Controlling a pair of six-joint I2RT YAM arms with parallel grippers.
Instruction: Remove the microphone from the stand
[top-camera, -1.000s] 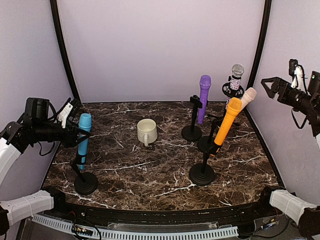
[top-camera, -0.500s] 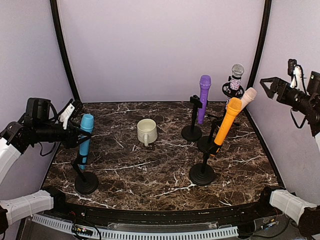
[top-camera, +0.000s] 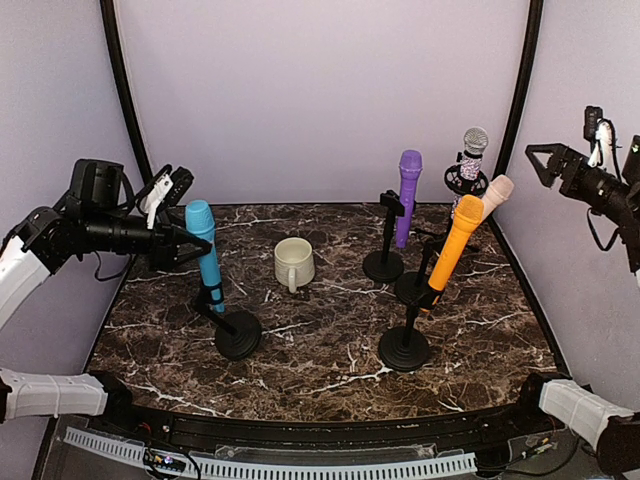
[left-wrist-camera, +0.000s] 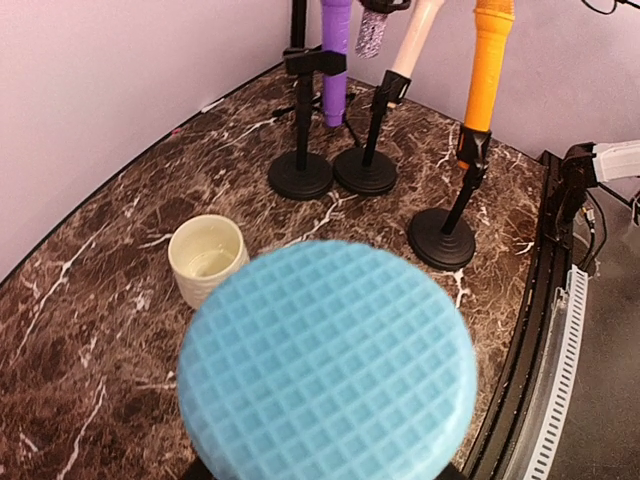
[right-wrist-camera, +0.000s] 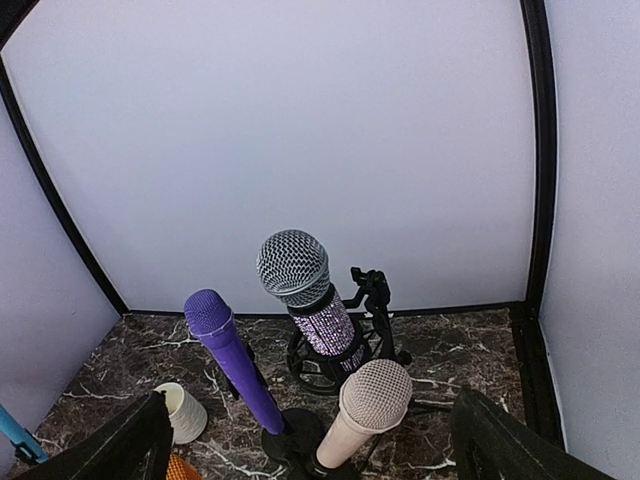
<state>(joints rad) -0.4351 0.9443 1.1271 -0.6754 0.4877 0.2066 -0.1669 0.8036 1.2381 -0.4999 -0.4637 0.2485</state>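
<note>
The blue microphone (top-camera: 203, 255) stands left of centre in the top view, head tilted a little toward the upper left, its lower handle seated in the clip of its black stand (top-camera: 238, 335), whose round base sits at the lower left-middle of the marble table (top-camera: 320, 350). From the left wrist camera its waffle-textured blue head fills the lower middle of the frame, hiding the handle and the fingers. The left gripper (top-camera: 183, 222) reaches in from the left edge, one finger behind and one in front of the microphone just under its head, and appears clenched on it. Bare marble lies all round the base. A cream cup (top-camera: 294, 264) sits near it to the upper right, and the left wall and a black frame post are close behind the left arm. Well apart on the right stand four more microphones on black stands: a purple microphone (top-camera: 408, 195), an orange microphone (top-camera: 456, 250) nearest the front, a pale pink microphone (top-camera: 495, 193), and a silver-headed glitter microphone (top-camera: 472, 155) at the back right. The right gripper (top-camera: 538, 168) hangs high at the right edge, jaws spread wide and holding nothing.
</note>
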